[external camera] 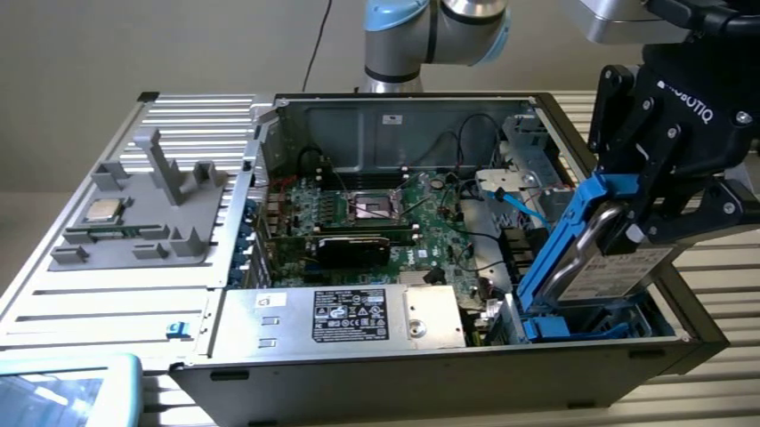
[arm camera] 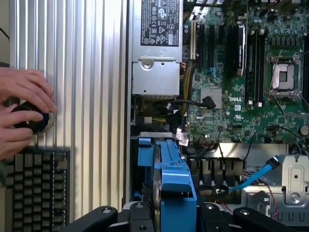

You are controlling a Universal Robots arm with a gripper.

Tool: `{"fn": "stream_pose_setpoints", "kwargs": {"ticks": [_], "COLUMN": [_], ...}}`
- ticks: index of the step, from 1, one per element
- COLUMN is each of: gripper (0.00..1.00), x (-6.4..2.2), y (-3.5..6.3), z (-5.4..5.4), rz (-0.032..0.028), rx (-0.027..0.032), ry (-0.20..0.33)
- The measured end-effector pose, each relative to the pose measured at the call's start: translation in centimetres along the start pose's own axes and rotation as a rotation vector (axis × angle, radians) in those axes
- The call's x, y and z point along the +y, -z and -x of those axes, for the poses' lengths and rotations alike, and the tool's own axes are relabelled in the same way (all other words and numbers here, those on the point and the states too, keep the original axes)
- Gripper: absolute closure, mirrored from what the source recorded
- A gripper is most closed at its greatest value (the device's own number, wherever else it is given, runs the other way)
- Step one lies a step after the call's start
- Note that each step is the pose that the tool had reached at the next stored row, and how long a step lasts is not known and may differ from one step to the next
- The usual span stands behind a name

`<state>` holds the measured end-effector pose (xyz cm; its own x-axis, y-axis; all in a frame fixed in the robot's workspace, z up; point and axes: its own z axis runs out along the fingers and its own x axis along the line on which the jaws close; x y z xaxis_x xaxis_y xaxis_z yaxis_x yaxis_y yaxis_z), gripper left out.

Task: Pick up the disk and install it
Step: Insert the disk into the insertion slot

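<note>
Note that the hand (external camera: 635, 233) is closed on the disk (external camera: 611, 267), with its black fingers clamped on the disk's two broad faces. The disk stands on edge and leans steeply. Its blue frame faces the inside of the computer case (external camera: 416, 378).

Locate the disk at the front corner of the case, on the exterior view's right. Its lower end reaches the blue drive bay (external camera: 594, 325) there. You cannot tell whether the disk touches the bay. In the wrist view, the disk's blue edge lines up with the blue bay rails below it.

Observe the other parts inside the case:
- The silver power supply (external camera: 356, 316) with a black label lies along the front wall, beside the bay.
- The green circuit board (external camera: 392, 222) covers the case floor behind it.
- A blue cable (external camera: 522, 206) runs just behind the disk.

Outside the case, a grey tray (external camera: 142, 222) carrying a small silver chip (external camera: 102, 211) rests on the ribbed desk (external camera: 119, 302). In the wrist view, a person's hands (arm camera: 21, 96) hold a round black knob (arm camera: 29, 118) next to a keyboard (arm camera: 34, 188).
</note>
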<state>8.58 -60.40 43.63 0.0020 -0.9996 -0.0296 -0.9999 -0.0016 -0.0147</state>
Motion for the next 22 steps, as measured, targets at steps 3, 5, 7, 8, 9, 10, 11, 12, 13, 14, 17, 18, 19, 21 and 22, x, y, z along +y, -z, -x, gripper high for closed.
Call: {"fn": "stream_pose_setpoints", "kwargs": {"ticks": [3, 5, 7, 8, 9, 10, 11, 12, 13, 14, 17, 18, 19, 21, 22], "gripper": [0.63, 0.63, 0.63, 0.63, 0.63, 0.63, 0.63, 0.63, 0.63, 0.63, 0.63, 0.63, 0.63, 0.63, 0.63], "x": [0.01, 0.01, 0.01, 0.01, 0.01, 0.01, 0.01, 0.01, 0.02, 0.01, 0.01, 0.01, 0.01, 0.01, 0.02], "y": [-0.33, -0.48, -0.6, -0.66, -0.74, -0.8, -0.86, -0.92, -0.97, -1.01, -1.04, -1.04, -1.04, -1.04, -1.05], "z": [-0.01, -0.02, -0.02, -0.02, -0.03, -0.03, -0.03, -0.03, -0.03, -0.03, 0.01, 0.03, 0.05, 0.06, 0.06], "rz": [0.0, 0.0, 0.0, 0.0, 0.0, 0.0, 0.0, 0.0, 0.0001, 0.0, 0.0, 0.0, 0.0, 0.0, 0.0], "rx": [0.0, -0.0001, -0.0001, 0.0, -0.0001, -0.0001, -0.0001, -0.0001, 0.0, -0.0001, -0.0003, -0.0002, -0.0001, -0.0001, -0.0001], "ry": [0.0, 0.0, 0.0, 0.0, 0.0, 0.0, 0.0, 0.0, 0.0, 0.0, 0.0, 0.0, 0.0, 0.0, 0.0]}}
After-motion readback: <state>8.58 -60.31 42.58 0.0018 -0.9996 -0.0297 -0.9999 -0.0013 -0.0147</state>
